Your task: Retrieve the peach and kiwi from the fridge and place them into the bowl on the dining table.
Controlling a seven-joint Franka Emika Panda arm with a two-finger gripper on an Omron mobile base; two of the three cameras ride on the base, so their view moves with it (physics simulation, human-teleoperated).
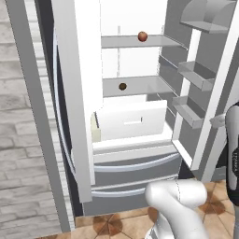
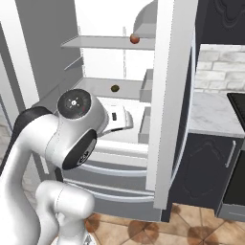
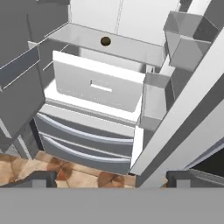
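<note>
The fridge (image 1: 135, 168) stands with both upper doors swung open. The reddish-orange peach (image 1: 142, 36) (image 2: 135, 38) rests on the upper shelf. One shelf below lies the dark brown kiwi (image 1: 123, 86) (image 2: 115, 88) (image 3: 105, 41). My gripper (image 3: 113, 178) is open and empty, its dark fingertips (image 3: 43, 177) wide apart, well back from the fridge and higher than the kiwi's shelf. My arm (image 2: 72, 129) is raised in front of the fridge's lower drawers (image 3: 83, 140). The bowl and the dining table are out of view.
A white crisper drawer (image 1: 130, 119) sits under the kiwi's shelf. The right door (image 1: 193, 74) carries several bins and the left door (image 1: 77, 93) juts toward me. A counter (image 2: 210, 112) on dark cabinets lies right of the fridge, a brick wall (image 1: 23, 140) to its left.
</note>
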